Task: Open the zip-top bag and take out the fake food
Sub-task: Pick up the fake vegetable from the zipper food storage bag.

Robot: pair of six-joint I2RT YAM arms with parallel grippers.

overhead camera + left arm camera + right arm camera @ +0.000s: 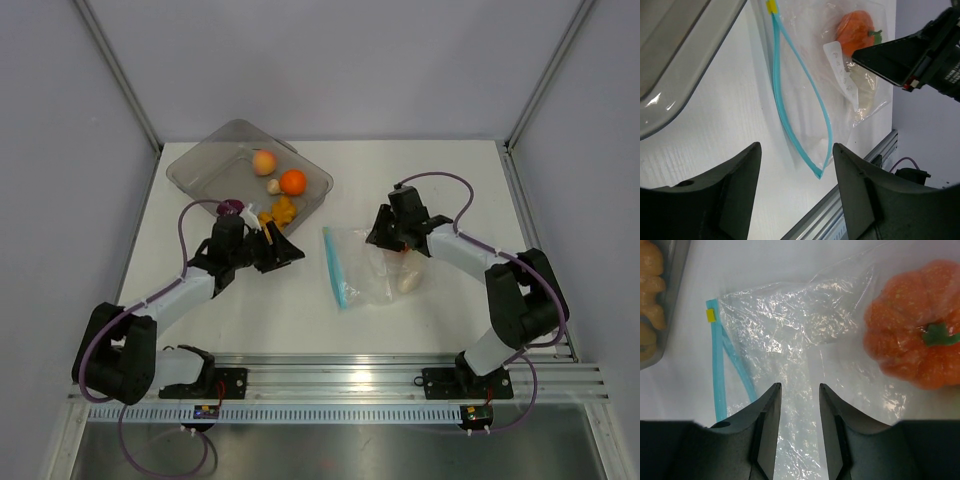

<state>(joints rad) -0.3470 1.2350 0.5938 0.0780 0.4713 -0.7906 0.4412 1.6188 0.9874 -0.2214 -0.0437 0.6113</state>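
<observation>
The clear zip-top bag lies flat at mid-table, its teal zip strip on the left side. In the left wrist view the zip strip gapes in a loop. Inside the bag are an orange pumpkin and a whitish piece. My right gripper hovers open over the bag film, nothing clamped. My left gripper is open and empty, left of the bag. Peach, orange ball, beige piece and yellow-orange bits sit in the tray.
The grey translucent tray stands at the back left. A purple piece lies by the left arm's wrist. An aluminium rail runs along the near edge, and grey walls enclose the table.
</observation>
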